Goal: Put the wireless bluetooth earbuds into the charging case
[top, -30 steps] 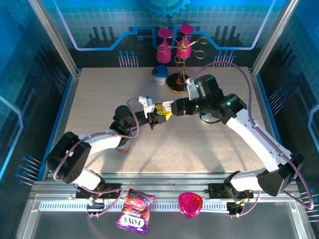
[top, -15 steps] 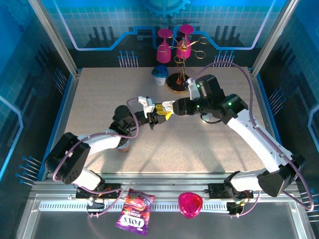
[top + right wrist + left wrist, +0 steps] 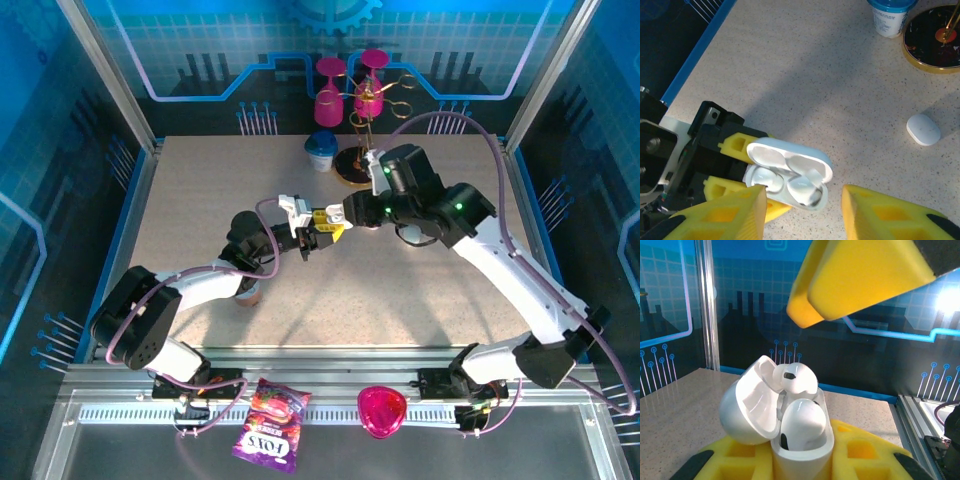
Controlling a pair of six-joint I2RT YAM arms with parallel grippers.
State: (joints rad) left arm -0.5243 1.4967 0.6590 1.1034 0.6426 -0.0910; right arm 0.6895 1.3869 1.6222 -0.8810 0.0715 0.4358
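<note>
Right gripper [image 3: 802,196] shifts left over open white rounded plastic charging case [image 3: 747,410], jaws narrowing, part open, empty. Left gripper [image 3: 314,229] clamps case above surface [image 3: 200,200] middle. One tiny white earbud [image 3: 802,422] seated; second earbud [image 3: 797,377] proud, likely needs pressing.

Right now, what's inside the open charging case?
Two white earbuds: the nearer one sits low in its well, the other stands higher by the lid, seemingly not fully seated. Their stems and the well bottoms are hidden inside the charging case.

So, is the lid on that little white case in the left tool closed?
No, the charging case has its lid tipped open, with white earbuds showing inside.
</note>
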